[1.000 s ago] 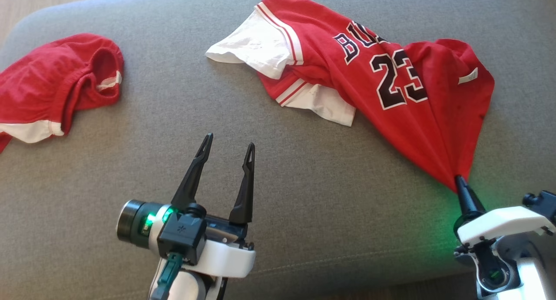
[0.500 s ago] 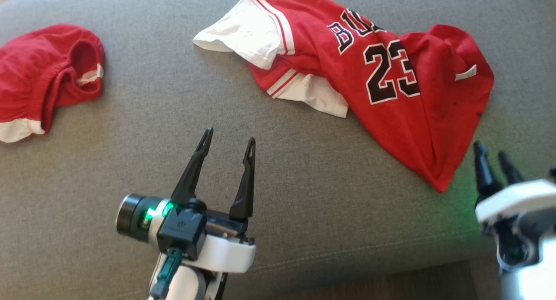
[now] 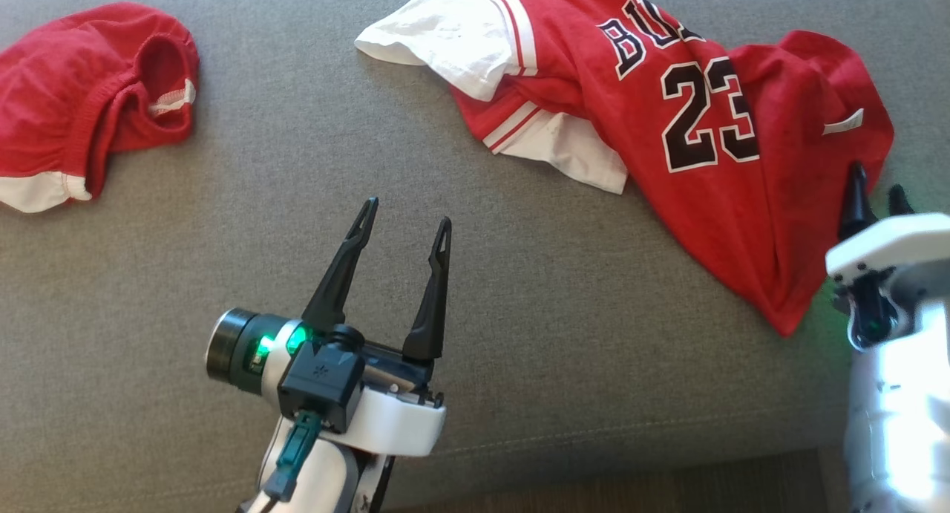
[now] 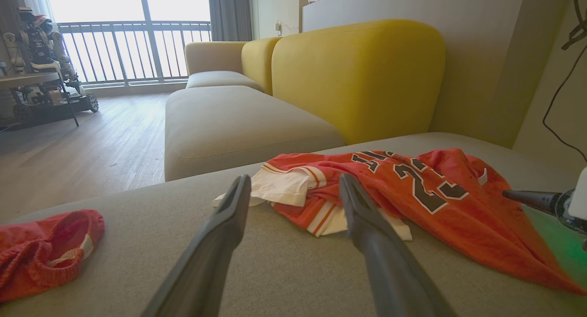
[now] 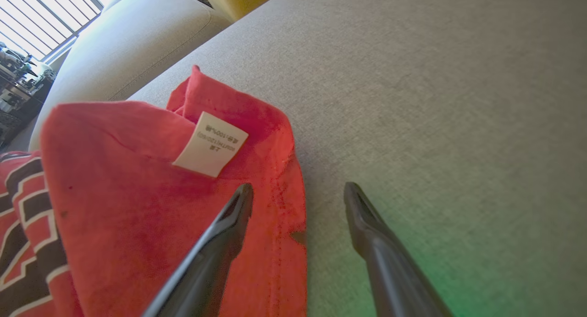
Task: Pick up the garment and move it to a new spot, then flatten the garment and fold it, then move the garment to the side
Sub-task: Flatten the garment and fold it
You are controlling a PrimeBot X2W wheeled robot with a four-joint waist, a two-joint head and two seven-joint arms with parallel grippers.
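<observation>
Grey cushion — rumpled jersey (number 23).

Grey cushion under rumpled red jersey and red shorts

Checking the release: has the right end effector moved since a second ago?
Yes. Right end effector went from the jersey's pointed corner up toward its white tag.

Red shorts lie crumpled on the grey cushion, at its left end. Beyond the cushion: yellow backrest, beige sofa, wooden floor.
</observation>
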